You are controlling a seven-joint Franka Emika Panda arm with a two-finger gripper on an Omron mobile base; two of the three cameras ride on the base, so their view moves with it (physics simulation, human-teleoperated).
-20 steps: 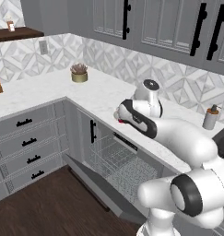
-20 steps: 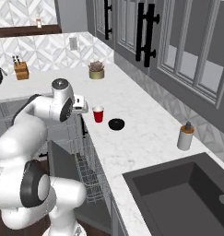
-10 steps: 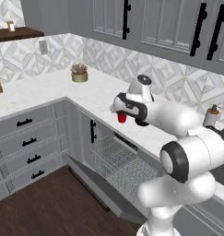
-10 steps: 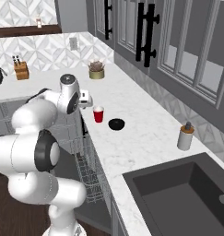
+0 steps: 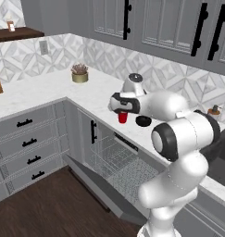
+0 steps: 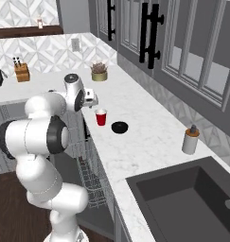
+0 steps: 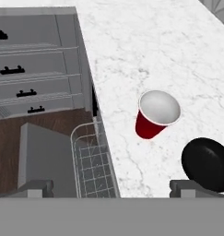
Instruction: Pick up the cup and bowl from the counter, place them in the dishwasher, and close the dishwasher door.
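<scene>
Left base view: the red cup (image 5: 122, 117) stands upright on the marble counter (image 5: 49, 90), near its front edge, with the black bowl (image 5: 142, 121) just beside it, apart. The gripper (image 5: 117, 105) hangs over the cup. Below the counter edge the dishwasher door (image 5: 102, 189) lies dropped open, the wire rack (image 5: 115, 159) pulled out over it.

Right base view: the gripper (image 6: 93, 100) sits above and just beside the cup (image 6: 101, 116); the bowl (image 6: 119, 126) lies near it, a soap dispenser (image 6: 190, 140) well apart.

Hand view: fingertips (image 7: 39, 188) spread wide, holding nothing; cup (image 7: 156, 115) and bowl (image 7: 207, 163) on the counter beside the rack (image 7: 92, 161).
</scene>
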